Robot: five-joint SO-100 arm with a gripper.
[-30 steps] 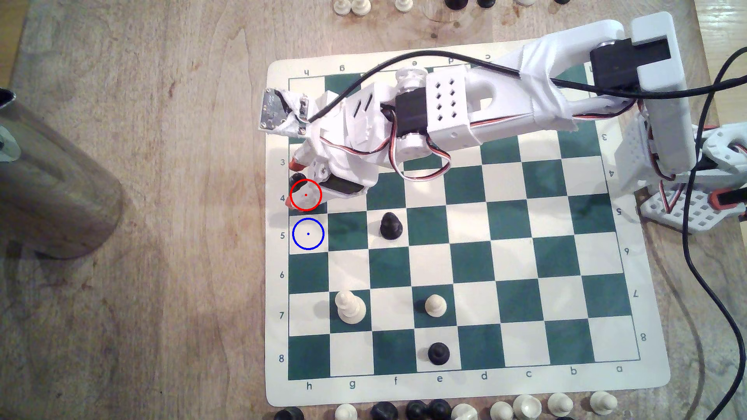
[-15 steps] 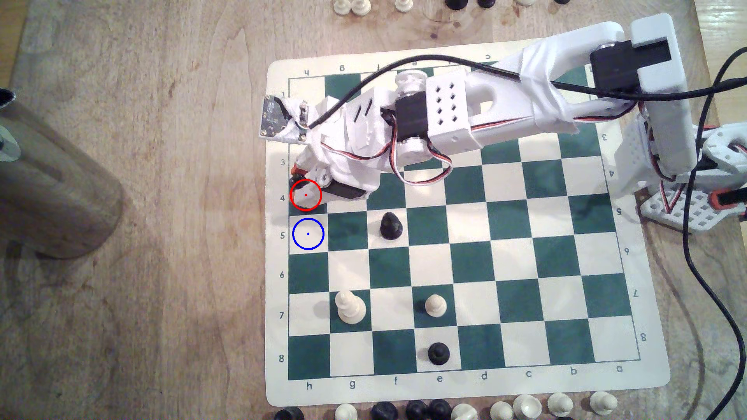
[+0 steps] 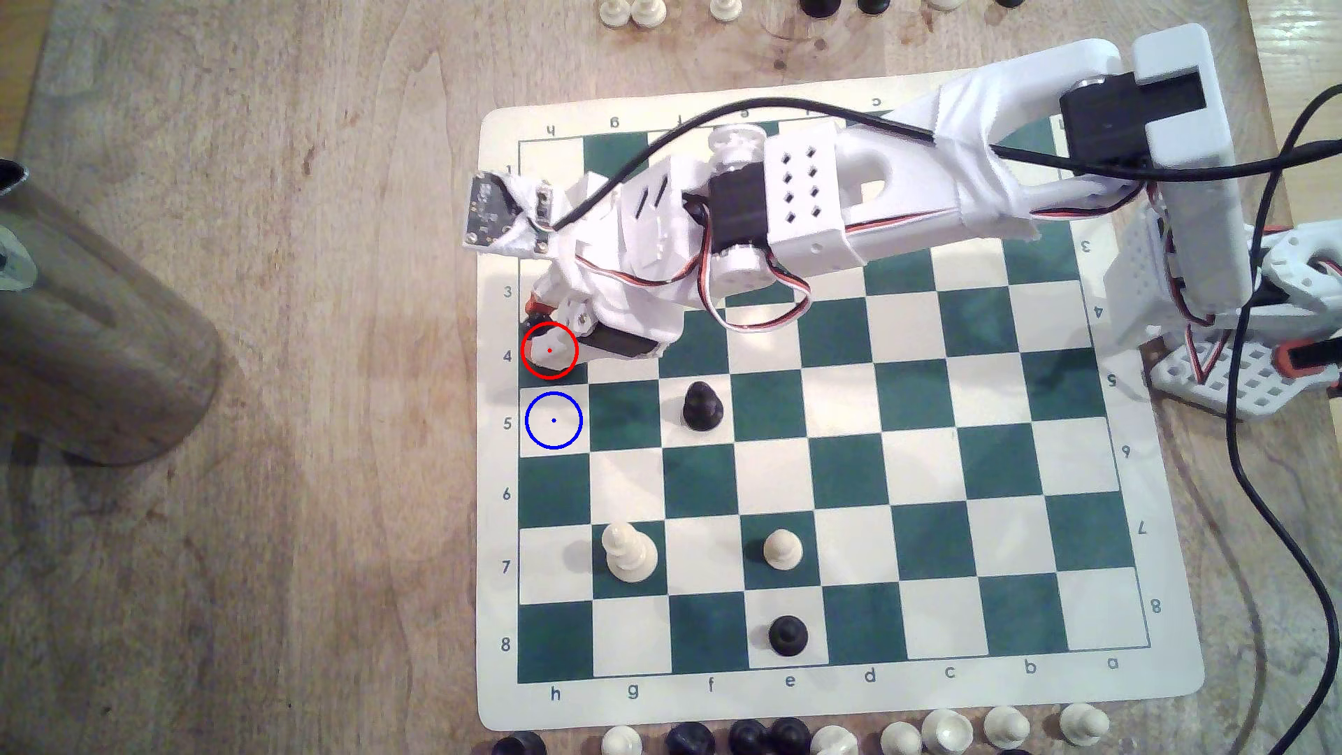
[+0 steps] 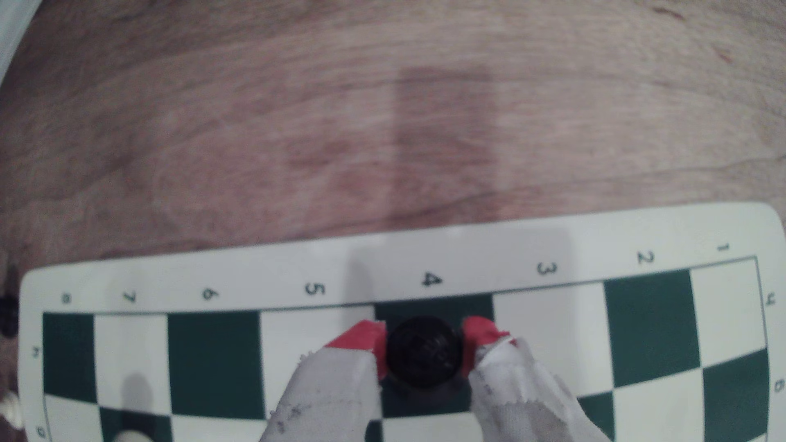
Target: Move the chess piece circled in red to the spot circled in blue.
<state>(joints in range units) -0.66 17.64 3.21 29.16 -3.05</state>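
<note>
Your gripper (image 4: 424, 340) has its red-tipped fingers (image 4: 359, 335) closed against both sides of the chess piece (image 4: 424, 350), which stands on the green square by the "4" at the board's (image 3: 1176, 682) h-file edge. In the exterior view the red ring (image 3: 550, 351) marks that square, with the arm over it. The spot (image 3: 553, 420), the blue-ringed cream square, lies just beside it, bare.

Colours on the bench (image 3: 290, 290): brown woodgrain.
Board (image 3: 842, 479) green-and-cream chequered; chess piece (image 4: 424, 352) black; tool (image 4: 424, 340) white with red tips; spot (image 3: 553, 420) cream, blue-ringed.
</note>
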